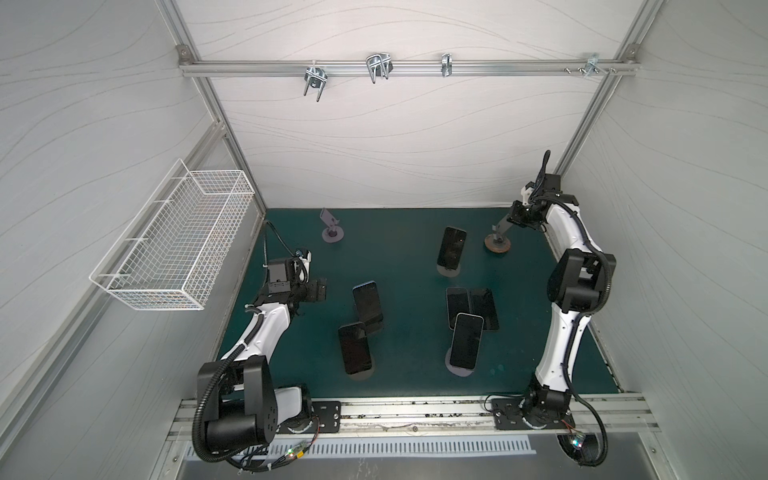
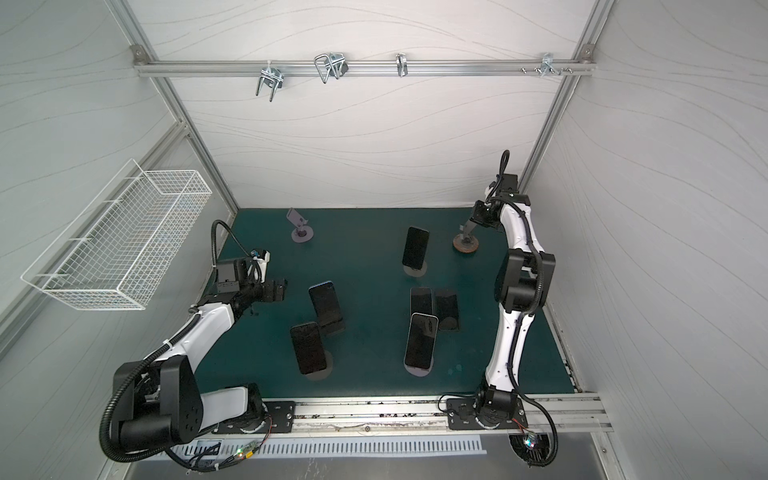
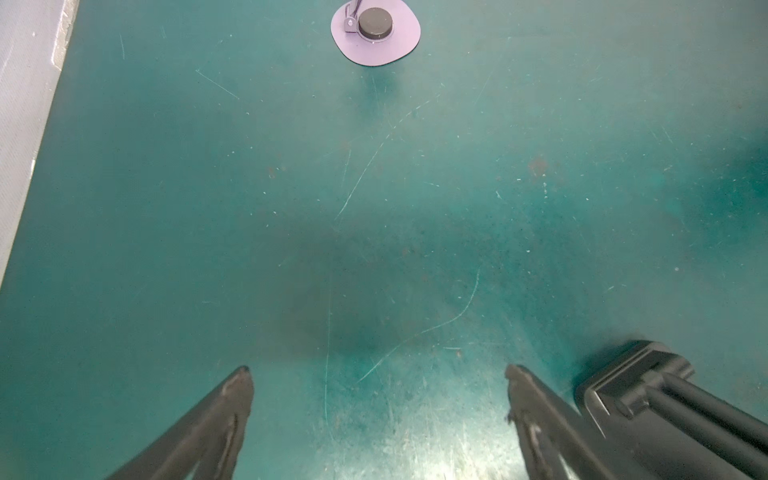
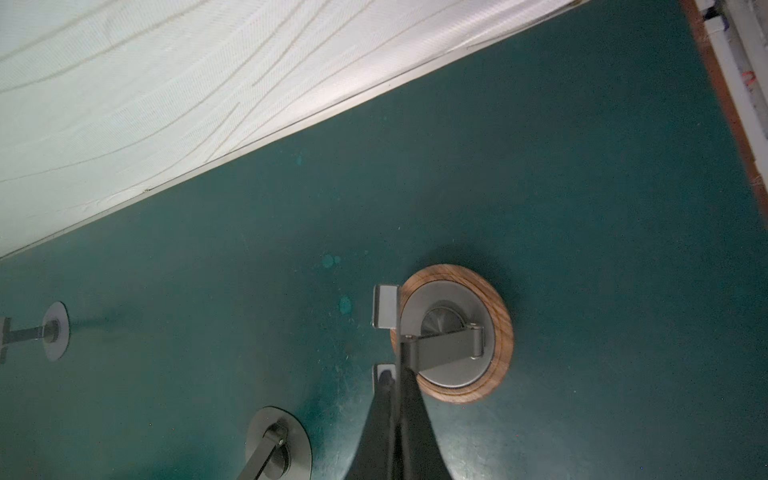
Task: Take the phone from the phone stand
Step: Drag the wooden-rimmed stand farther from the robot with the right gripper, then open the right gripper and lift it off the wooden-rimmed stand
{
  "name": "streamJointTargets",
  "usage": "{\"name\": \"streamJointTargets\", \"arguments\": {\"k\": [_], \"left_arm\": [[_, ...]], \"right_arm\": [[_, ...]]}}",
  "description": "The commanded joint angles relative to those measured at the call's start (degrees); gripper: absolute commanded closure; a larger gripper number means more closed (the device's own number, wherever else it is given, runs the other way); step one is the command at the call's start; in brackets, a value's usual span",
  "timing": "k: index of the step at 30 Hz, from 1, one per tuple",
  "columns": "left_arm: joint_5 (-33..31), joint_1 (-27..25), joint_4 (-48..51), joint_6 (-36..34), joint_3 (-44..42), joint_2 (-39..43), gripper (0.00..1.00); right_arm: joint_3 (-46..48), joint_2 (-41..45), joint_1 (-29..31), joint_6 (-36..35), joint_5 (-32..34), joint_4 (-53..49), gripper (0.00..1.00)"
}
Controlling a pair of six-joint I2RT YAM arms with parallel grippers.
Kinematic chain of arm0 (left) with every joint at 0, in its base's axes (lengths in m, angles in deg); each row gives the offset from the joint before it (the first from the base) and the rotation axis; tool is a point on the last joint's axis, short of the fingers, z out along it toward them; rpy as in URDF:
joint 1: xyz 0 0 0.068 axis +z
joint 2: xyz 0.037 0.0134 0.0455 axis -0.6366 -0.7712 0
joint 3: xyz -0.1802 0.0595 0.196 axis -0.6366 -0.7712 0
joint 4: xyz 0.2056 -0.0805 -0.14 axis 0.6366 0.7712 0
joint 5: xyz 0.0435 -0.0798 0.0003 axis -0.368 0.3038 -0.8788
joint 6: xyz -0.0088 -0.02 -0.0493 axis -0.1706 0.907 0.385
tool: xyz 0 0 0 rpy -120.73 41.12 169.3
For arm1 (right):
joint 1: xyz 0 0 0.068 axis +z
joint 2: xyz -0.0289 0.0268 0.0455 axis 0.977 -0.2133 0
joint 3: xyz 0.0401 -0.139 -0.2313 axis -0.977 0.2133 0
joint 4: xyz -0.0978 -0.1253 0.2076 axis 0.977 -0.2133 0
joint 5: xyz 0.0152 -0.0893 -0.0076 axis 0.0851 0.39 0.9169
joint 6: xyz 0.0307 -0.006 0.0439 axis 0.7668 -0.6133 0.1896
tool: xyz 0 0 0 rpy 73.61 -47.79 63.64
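Note:
Several dark phones lean on stands on the green mat in both top views: one at the back (image 1: 452, 248), two left of centre (image 1: 368, 307) (image 1: 354, 348), one at the front (image 1: 466, 347). My right gripper (image 1: 509, 220) (image 4: 395, 374) is shut on the thin back plate of a phone stand with a round wooden base (image 1: 497, 243) (image 4: 453, 332) at the back right; no phone is on it. My left gripper (image 1: 318, 289) (image 3: 379, 370) hovers open over bare mat at the left, holding nothing.
A purple stand (image 1: 331, 230) (image 3: 376, 31) without a phone stands at the back left. Two phones (image 1: 458, 305) (image 1: 484, 307) lie flat right of centre. A white wire basket (image 1: 178, 241) hangs on the left wall. Metal hooks (image 1: 378, 66) hang from the back rail.

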Motion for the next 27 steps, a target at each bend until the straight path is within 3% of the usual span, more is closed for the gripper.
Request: {"name": "streamJointTargets", "arguments": {"k": [1,7,16,27], "left_arm": [[0.8,0.3,-1.9,-1.3,-0.2,1.1,0.04],[0.7,0.3,-1.5,-1.3,0.4,0.4,0.04],[0.9,0.3,-1.6,-1.4,0.0,0.8,0.04],[1.3,0.3,-1.4,-1.7,-0.2,1.3,0.04]], "right_arm": [[0.2,-0.3,-0.2,-1.0,-1.5,-0.1,1.00],[0.1,-0.2,-0.5,-0.5,-1.4,0.0,0.99],[0.7,2.3,-0.7,0.0,-0.7,-0.3,0.67],[4.3,12.7,0.2,2.8,6.0,-0.8,0.53]]}}
